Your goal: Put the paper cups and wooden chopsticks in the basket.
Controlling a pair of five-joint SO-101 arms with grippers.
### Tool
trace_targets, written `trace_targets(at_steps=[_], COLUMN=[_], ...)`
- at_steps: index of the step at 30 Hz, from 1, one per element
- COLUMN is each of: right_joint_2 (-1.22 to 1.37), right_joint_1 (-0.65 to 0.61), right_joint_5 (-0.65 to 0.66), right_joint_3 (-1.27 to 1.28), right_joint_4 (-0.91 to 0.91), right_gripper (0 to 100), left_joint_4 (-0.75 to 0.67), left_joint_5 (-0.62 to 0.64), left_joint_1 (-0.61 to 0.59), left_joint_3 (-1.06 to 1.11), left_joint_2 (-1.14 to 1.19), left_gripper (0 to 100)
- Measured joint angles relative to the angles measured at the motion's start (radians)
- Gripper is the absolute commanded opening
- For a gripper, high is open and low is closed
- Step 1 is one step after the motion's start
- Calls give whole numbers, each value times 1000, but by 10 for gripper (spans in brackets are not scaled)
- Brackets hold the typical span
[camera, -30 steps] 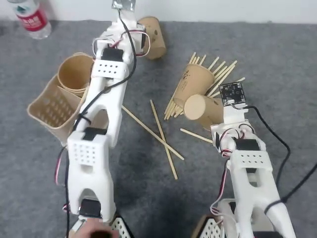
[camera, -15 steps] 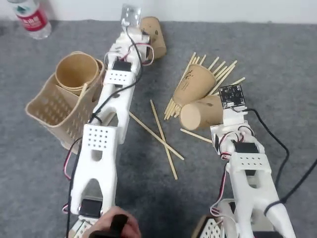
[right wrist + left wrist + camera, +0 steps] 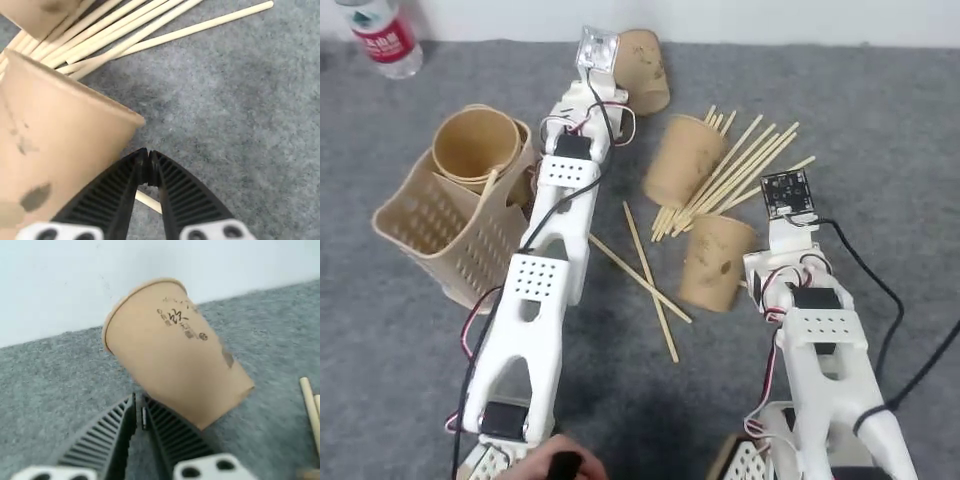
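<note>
My left gripper [image 3: 139, 409] is shut and empty, its tips just short of a brown paper cup [image 3: 175, 347] lying on its side by the white wall; the same cup [image 3: 642, 70] lies at the back of the grey mat. My right gripper [image 3: 148, 159] is shut and empty beside another paper cup [image 3: 52, 140], which sits mid-right on the mat [image 3: 717, 262]. A third cup [image 3: 684, 160] rests on a pile of wooden chopsticks [image 3: 735, 165]. Two loose chopsticks [image 3: 646, 275] lie crossed in the middle. The beige basket [image 3: 435, 235] at the left holds stacked cups [image 3: 475, 145].
A plastic bottle [image 3: 382, 35] lies at the back left corner. The white wall runs along the mat's far edge. Chopsticks [image 3: 125, 30] fan out beyond the right gripper, and one chopstick end [image 3: 148, 201] lies beneath it. Bare mat [image 3: 880, 130] stretches to the right.
The left arm has come down toward the cup by the wall. The cup at the right gripper has shifted nearer to the front, and the cup on the chopstick pile has rolled left.
</note>
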Motion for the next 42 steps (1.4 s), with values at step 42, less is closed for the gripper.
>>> trace_targets(at_steps=[42], right_joint_2=[0], right_joint_1=[-2], right_joint_5=[61], right_joint_3=[41], right_joint_4=[-89], right_gripper=[9], left_joint_4=[213], left_joint_5=[-195], left_joint_1=[23], left_joint_3=[-167], left_joint_2=[34], left_gripper=[12])
